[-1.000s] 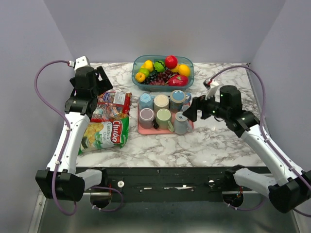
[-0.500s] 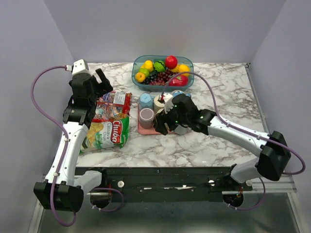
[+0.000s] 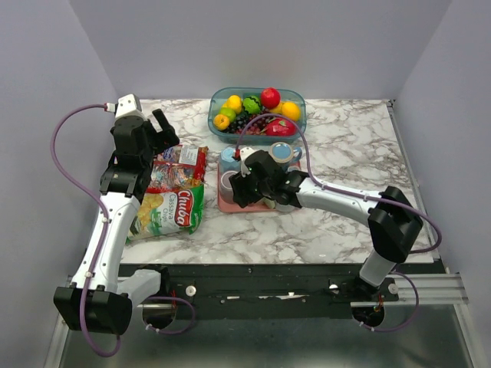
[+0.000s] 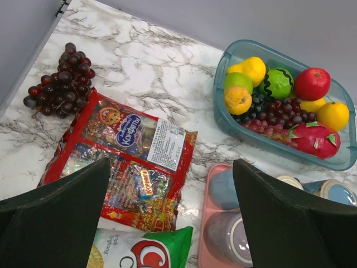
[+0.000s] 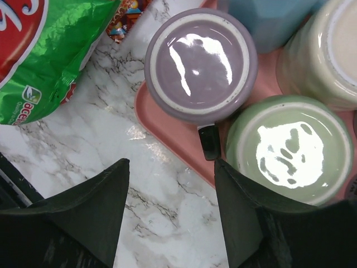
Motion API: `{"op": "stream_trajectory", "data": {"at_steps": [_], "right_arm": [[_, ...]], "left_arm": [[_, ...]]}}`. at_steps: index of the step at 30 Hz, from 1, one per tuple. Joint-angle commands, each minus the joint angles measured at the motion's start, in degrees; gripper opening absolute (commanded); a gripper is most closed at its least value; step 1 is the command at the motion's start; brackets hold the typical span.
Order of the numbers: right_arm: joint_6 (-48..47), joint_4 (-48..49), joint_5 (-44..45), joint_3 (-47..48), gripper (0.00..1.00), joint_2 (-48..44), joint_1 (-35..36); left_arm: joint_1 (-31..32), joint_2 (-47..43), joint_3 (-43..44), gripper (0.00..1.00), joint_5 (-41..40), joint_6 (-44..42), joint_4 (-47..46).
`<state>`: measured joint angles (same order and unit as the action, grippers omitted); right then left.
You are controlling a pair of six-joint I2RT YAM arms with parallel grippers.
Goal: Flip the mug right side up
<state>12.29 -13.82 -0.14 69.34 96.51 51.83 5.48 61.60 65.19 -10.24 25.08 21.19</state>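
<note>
**A:** Where is the mug sitting?
**B:** The purple mug (image 5: 198, 61) is sitting base-up on the pink tray (image 5: 162, 120), in the near-left corner. Its handle (image 5: 209, 142) is pointing toward the tray's near edge, just beside the green mug (image 5: 281, 148).

**A:** And the others?
**B:** The green mug is sitting base-up too, right of the purple one. The cream mug (image 5: 329, 50) is sitting behind the green, also inverted. The blue mug (image 5: 268, 17) is sitting behind the purple; I can't tell which way up it is.

**A:** What is the right arm doing?
**B:** The right end effector (image 5: 170, 167) is hovering over the tray's near edge, just short of the purple mug. Its fingers are standing apart, with only tray and table (image 5: 106, 134) showing between them. It is not touching the mug.

**A:** And the left?
**B:** The left end effector (image 4: 172, 167) is hanging well off to the left, over the candy bag (image 4: 131, 151). Its fingers are spread wide and holding nothing. The chips bag (image 4: 145, 251) is lying nearer the arm bases. The grapes (image 4: 58, 81) are lying loose on the table beyond the candy bag. The fruit bin (image 4: 245, 47) is sitting behind the tray.
</note>
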Motion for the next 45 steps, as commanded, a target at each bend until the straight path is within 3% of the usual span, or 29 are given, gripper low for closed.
{"op": "stream_trajectory", "data": {"at_steps": [1, 15, 22, 29, 34, 37, 39, 43, 45], "right_arm": [[3.61, 3.53, 5.59, 1.41, 0.69, 2.72, 1.60], [1.94, 9.34, 7.53, -0.43, 0.73, 7.99, 1.87], [1.59, 9.78, 7.52, -1.05, 0.65, 9.13, 2.13], [-0.78, 8.47, 9.72, 0.79, 0.49, 11.50, 2.31], [-1.83, 7.33, 12.36, 2.20, 0.43, 12.39, 2.39], [-2.10, 6.62, 13.15, 2.81, 0.35, 12.83, 2.39], [-2.19, 6.44, 13.59, 3.08, 0.23, 13.00, 2.39], [-2.10, 6.00, 13.50, 3.43, 0.13, 12.83, 2.40], [-2.27, 6.00, 13.41, 3.43, 0.01, 12.74, 2.48]], "left_arm": [[-0.29, 0.27, -0.50, 0.99, 1.28, -0.47, -1.33], [-0.29, 0.71, -0.59, 0.99, 1.19, -1.17, -1.15], [-0.29, 0.80, -0.76, 0.99, 1.10, -1.44, -0.98], [-0.29, 0.89, -0.68, 0.99, 0.93, -1.88, -0.71], [-0.29, 0.89, -0.33, 0.99, 0.13, -2.05, -0.27], [-0.29, 0.71, -0.33, 0.99, -0.22, -2.23, -0.19], [-0.29, 0.71, -0.33, 0.99, -0.13, -2.23, -0.18], [-0.29, 0.71, -0.33, 0.99, -0.13, -2.14, -0.27], [-0.29, 0.80, -0.33, 0.99, -0.04, -2.14, -0.19]]}}
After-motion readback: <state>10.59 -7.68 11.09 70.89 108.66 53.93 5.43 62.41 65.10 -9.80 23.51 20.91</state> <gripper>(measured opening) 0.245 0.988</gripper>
